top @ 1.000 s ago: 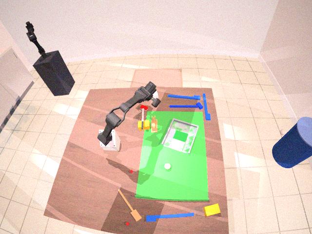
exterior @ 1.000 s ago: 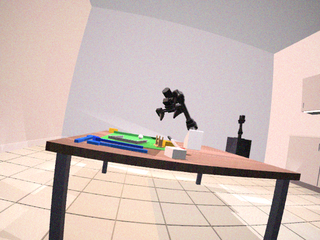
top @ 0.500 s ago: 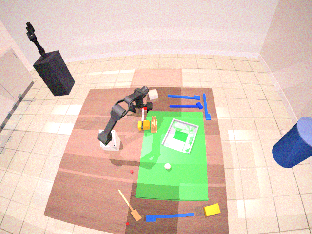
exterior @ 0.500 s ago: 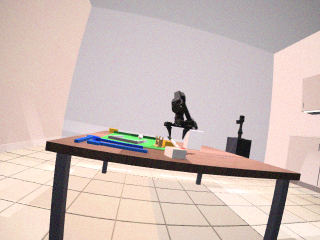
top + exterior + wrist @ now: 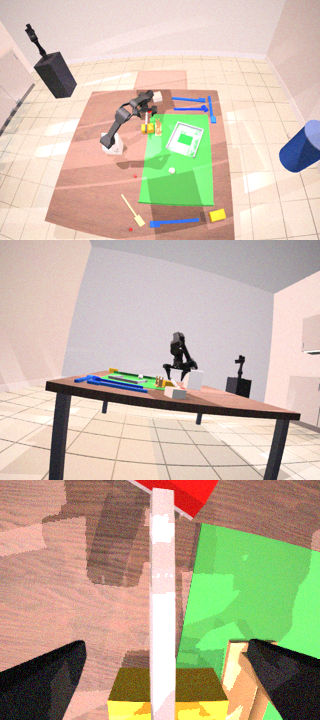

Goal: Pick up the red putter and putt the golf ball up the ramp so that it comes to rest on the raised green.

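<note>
The red putter has a white shaft [image 5: 146, 119] [image 5: 173, 382] [image 5: 162, 580] and a red head [image 5: 149, 112] [image 5: 182, 388] [image 5: 192, 492]. Its shaft slopes up from the head over a yellow block [image 5: 143, 128] [image 5: 125, 710]. My gripper [image 5: 176, 379] [image 5: 170, 648] is wide open and empty, pointing down above the putter. In the wrist view the shaft runs midway between the fingers, touching neither. The white golf ball [image 5: 171, 170] [image 5: 140, 376] rests on the green mat [image 5: 178, 191] [image 5: 260, 590]. A grey-walled square enclosure [image 5: 189, 125] [image 5: 124, 379] surrounds a green patch [image 5: 184, 139]; any ramp slope is hard to make out.
A wooden pronged stand [image 5: 158, 130] [image 5: 159, 385] [image 5: 235, 665] is beside the yellow block. A white block [image 5: 157, 96] [image 5: 174, 392] is near the putter head. Several blue clubs lie around the mat. A tan club [image 5: 139, 220] and second yellow block [image 5: 217, 215] lie at the opposite end.
</note>
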`<state>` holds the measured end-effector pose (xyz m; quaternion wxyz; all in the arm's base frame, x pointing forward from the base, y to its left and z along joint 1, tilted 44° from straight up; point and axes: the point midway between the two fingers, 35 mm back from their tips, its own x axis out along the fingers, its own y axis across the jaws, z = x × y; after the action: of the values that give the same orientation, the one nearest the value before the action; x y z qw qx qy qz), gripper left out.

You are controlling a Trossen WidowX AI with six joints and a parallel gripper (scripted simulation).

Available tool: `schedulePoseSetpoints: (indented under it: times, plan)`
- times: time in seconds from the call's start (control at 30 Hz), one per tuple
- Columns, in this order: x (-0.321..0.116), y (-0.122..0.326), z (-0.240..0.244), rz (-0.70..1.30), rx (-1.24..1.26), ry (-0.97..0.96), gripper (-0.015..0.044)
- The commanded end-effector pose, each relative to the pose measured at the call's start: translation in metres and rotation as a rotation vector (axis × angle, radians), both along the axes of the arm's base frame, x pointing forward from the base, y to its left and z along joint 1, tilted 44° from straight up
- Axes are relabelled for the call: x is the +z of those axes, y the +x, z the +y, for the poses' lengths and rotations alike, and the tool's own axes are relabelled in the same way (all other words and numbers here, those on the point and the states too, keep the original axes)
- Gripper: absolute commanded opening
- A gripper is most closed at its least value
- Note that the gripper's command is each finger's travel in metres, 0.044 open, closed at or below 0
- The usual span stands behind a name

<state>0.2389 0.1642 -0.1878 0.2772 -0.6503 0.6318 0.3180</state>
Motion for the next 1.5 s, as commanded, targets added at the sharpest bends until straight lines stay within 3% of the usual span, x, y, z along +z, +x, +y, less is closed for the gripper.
schedulePoseSetpoints:
  times: [0.0,1.43,1.47]
  plan:
    - [-0.004,-0.003,-0.007,0.009,0.007,-0.014,0.0440]
    - [-0.038,-0.003,-0.039,0.008,0.007,-0.016,0.0440]
    - [-0.037,-0.001,-0.036,0.003,0.002,-0.007,0.0414]
